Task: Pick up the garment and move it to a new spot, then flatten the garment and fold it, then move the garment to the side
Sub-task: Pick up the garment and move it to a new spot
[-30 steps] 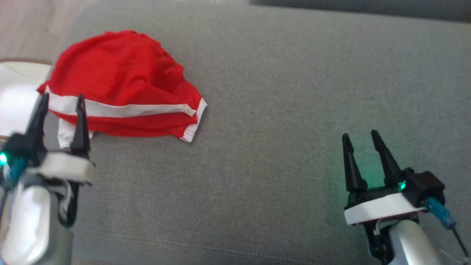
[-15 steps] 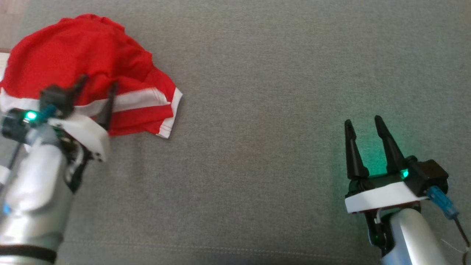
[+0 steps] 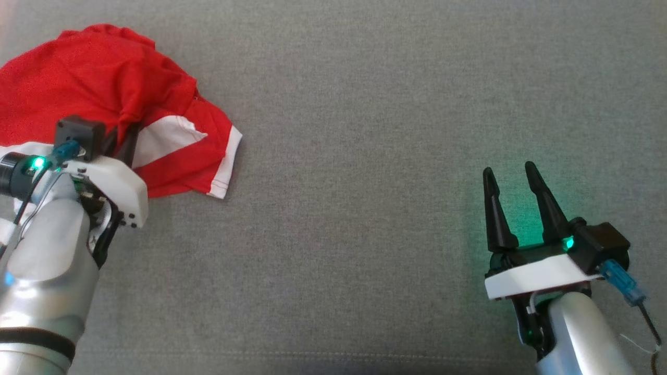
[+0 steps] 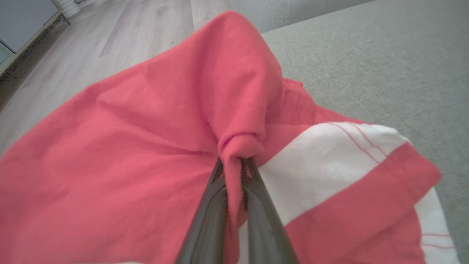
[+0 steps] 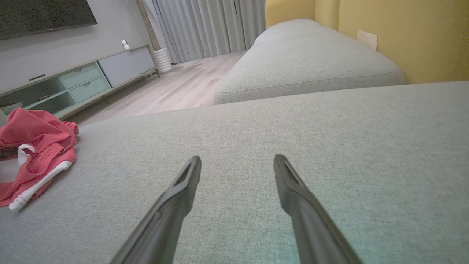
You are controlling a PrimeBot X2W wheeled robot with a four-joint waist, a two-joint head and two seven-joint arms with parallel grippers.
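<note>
Red cloth sits bunched between the jaws of the left gripper (image 4: 235, 161): we find them closed on a small, knot-like fold of the garment (image 4: 121, 132), in the red body just beside the broad white band (image 4: 329, 154). From that pinch the cloth rises in a loose peak and falls away in soft creases on either side. The garment lies crumpled at the robot's far left on the grey cushion (image 3: 365, 156), with its white-trimmed hem (image 3: 227, 166) pointing toward the middle of the seat. The right gripper (image 3: 509, 169) stands well apart at the lower right over bare cushion, jaws wide and holding nothing.

Handling, in our judgement: the fabric is light, thin and limp, with no stiffness to keep its own shape. It will drape and trail from any single hold, and may slide out of a shallow pinch. The present hold is on a bunched fold in mid-body, which we judge adequate for lifting or dragging the garment to a new spot but poor for flattening. For spreading, we recommend holds at the hem corners or along the white band, one per gripper.
</note>
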